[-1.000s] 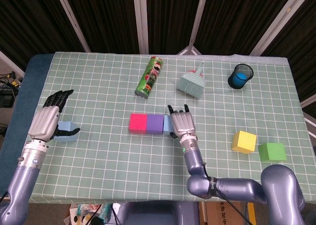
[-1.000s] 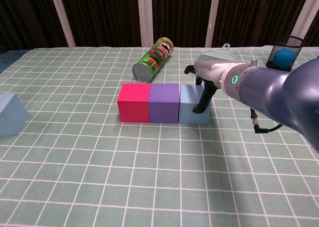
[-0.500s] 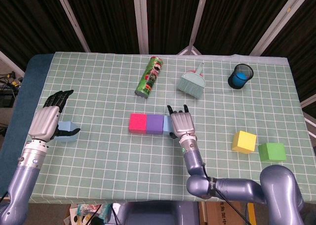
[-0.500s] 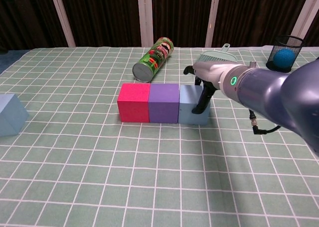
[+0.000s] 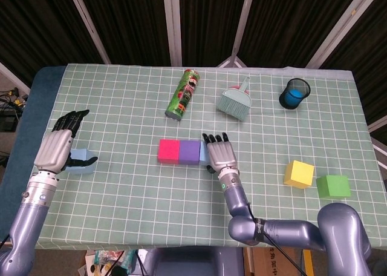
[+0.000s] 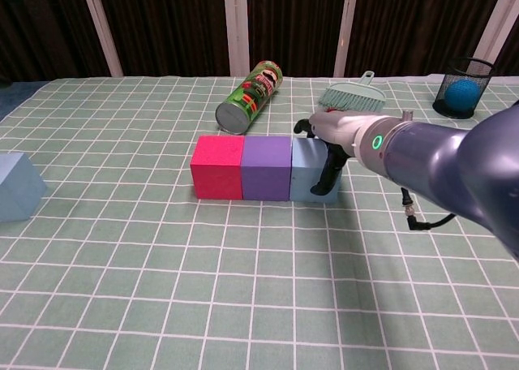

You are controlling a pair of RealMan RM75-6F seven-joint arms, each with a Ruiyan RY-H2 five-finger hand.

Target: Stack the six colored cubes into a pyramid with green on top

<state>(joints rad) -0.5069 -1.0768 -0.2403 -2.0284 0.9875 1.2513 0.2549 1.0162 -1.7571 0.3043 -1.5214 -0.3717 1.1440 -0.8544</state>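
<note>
A red cube [image 5: 169,151], a purple cube [image 5: 189,151] and a light blue cube [image 5: 204,153] stand touching in a row mid-table. My right hand [image 5: 221,153] lies over the light blue cube's right side, fingers stretched across its top. In the chest view the right hand [image 6: 332,147] has a dark finger hanging down the right face of the blue cube [image 6: 308,171]. A yellow cube [image 5: 299,174] and a green cube [image 5: 333,186] sit at the right. My left hand [image 5: 57,147] hovers with fingers apart beside a second light blue cube [image 5: 80,161].
A green chip can [image 5: 183,94] lies on its side behind the row. A teal brush [image 5: 235,100] and a black mesh cup [image 5: 294,93] holding a blue ball stand at the back right. The table's left edge runs close to my left hand.
My right hand has lowered and shifted slightly left onto the light blue cube, its fingers opened further. The left hand and all cubes stay put.
</note>
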